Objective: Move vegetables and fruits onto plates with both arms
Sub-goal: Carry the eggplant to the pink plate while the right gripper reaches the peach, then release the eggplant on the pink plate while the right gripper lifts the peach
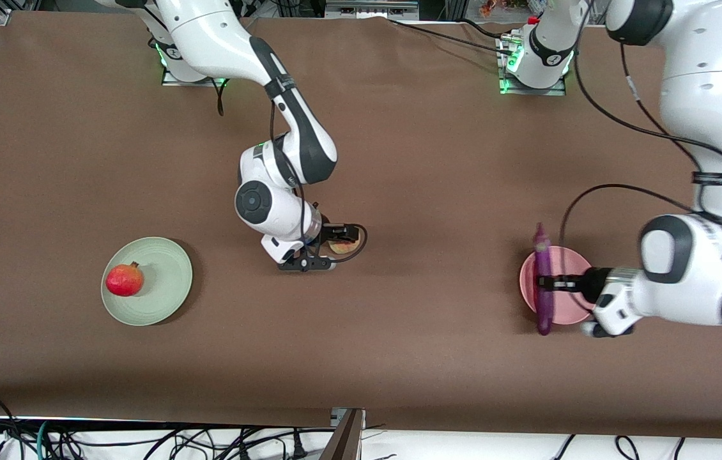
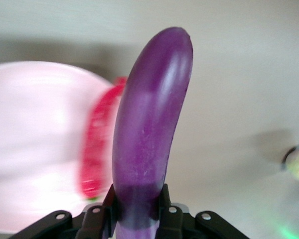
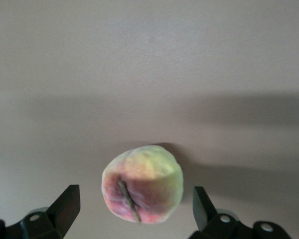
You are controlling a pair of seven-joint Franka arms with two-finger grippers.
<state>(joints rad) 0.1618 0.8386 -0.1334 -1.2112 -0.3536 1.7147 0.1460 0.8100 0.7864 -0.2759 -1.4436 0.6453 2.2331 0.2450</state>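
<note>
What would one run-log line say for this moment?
left pincer: shut on eggplant over pink plate | right pincer: open above peach | pomegranate: on green plate

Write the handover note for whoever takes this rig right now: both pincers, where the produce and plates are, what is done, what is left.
Left pincer: shut on the eggplant, holding it over the pink plate.
Right pincer: open, its fingers still above the peach, which sits on the bare table near the middle; not gripped yet.
Done: pomegranate rests on the green plate toward the right arm's end. A red chili pepper already lies on the pink plate.
Left: release the eggplant onto the pink plate; grasp the peach and probably carry it to the green plate.
</note>
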